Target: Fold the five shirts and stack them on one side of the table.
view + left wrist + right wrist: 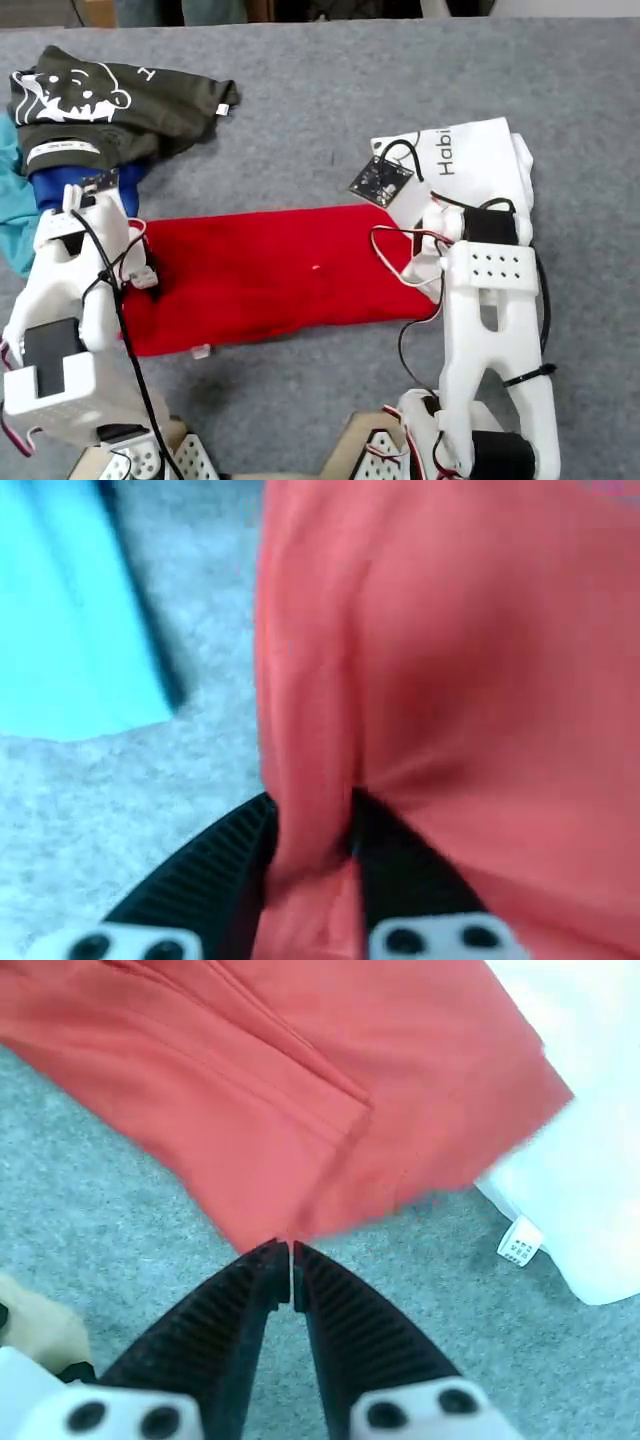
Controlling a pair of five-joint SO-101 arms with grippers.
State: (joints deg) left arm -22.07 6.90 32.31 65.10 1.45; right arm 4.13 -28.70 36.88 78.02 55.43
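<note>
White moulded shells on left arm [60, 290] and right arm [520, 345], one at each end of the red shirt [270, 270]. Black motor blocks set in. Black cable along the left; thin red and white wire loops on the right, nearest the shirt. Black ribbed fingers [235, 1325] on white bases with dark screw holes.

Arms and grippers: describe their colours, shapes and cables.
Left arm and right arm: white shells, black motors, black, red and white cables; the right's link bears a grid of holes. Left gripper and right gripper: black ribbed fingers on white bases with dark holes.
</note>
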